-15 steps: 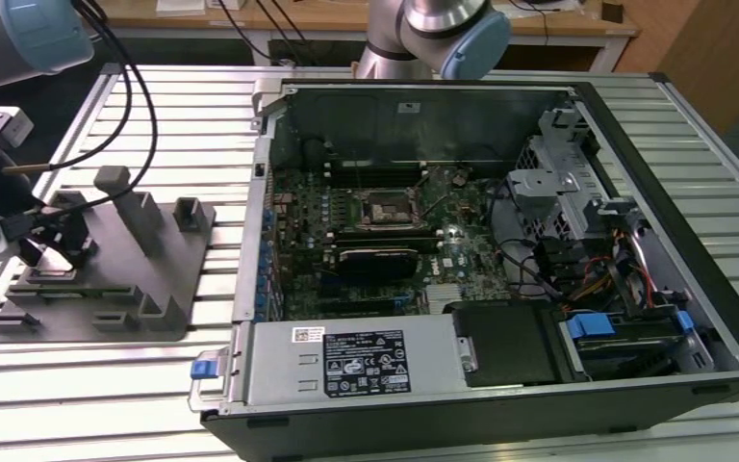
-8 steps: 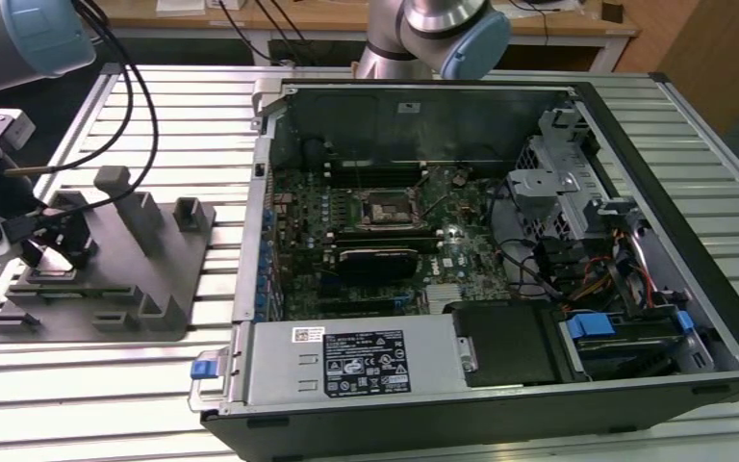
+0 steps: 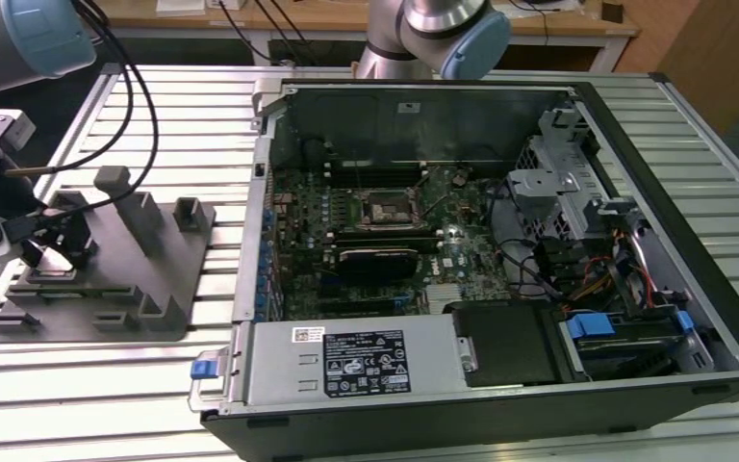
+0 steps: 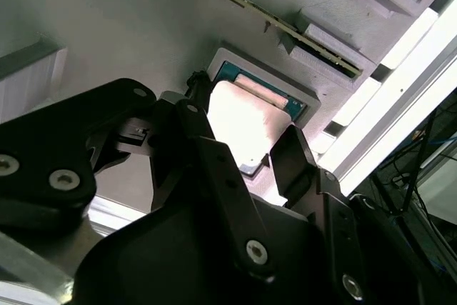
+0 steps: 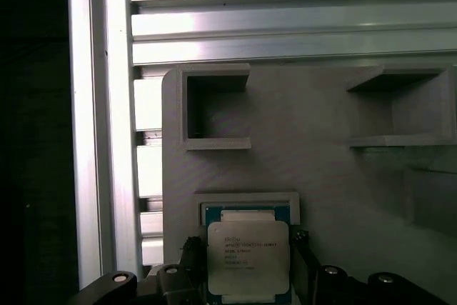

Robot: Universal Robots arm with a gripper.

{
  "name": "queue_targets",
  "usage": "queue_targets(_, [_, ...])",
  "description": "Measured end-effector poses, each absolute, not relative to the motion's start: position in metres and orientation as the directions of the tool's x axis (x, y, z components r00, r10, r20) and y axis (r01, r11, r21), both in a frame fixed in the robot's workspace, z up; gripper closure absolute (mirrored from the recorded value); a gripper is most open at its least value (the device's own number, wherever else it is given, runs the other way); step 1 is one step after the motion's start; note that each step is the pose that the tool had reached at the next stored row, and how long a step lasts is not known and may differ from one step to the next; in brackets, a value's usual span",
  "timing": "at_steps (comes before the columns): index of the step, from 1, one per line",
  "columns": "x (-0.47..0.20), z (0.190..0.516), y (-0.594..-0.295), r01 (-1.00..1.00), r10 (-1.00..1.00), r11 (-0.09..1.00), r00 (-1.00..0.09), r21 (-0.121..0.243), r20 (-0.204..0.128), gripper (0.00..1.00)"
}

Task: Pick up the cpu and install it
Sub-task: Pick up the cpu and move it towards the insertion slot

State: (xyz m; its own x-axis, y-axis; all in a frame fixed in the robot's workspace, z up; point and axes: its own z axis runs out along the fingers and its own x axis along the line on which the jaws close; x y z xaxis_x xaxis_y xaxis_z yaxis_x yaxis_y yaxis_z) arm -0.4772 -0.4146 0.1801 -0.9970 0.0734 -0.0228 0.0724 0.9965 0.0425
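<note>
1. The arm's gripper (image 5: 246, 249) is hanging low over a grey holder block (image 3: 151, 289). The block is lying on the slatted aluminium table (image 3: 100, 404), at the exterior view's left of the open computer case (image 3: 472, 120).
2. The cpu (image 5: 248, 262) is sitting flat in a shallow square recess of that block, close to one edge of the block. Its silvery top is facing up, and a thin green border is showing around it.
3. In both wrist views the two black fingers (image 4: 291, 153) are standing one at each of two opposite edges of the cpu. They are drawn in to the width of the chip and are lying against it. So the gripper is gripping the cpu while the chip is resting in its recess.
4. Beside the recess, two box-shaped pockets (image 5: 214, 108) of the block are standing with their openings dark.
5. Inside the case, the square socket frame (image 3: 389, 207) is showing in the middle of the green motherboard (image 3: 472, 255), well apart from the gripper and the cpu.
</note>
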Motion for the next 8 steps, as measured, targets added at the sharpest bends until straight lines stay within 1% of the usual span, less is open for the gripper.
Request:
queue_targets(3, [-0.4772, 0.1801, -0.4146, 0.072, 0.073, 0.996, -0.997, 0.043, -0.023, 0.4])
queue_targets(4, [-0.4772, 0.1801, -0.4146, 0.072, 0.073, 0.996, -0.997, 0.042, -0.023, 0.45])
queue_targets(8, [-0.4772, 0.18, -0.4146, 0.072, 0.073, 0.996, -0.997, 0.042, -0.023, 0.45])
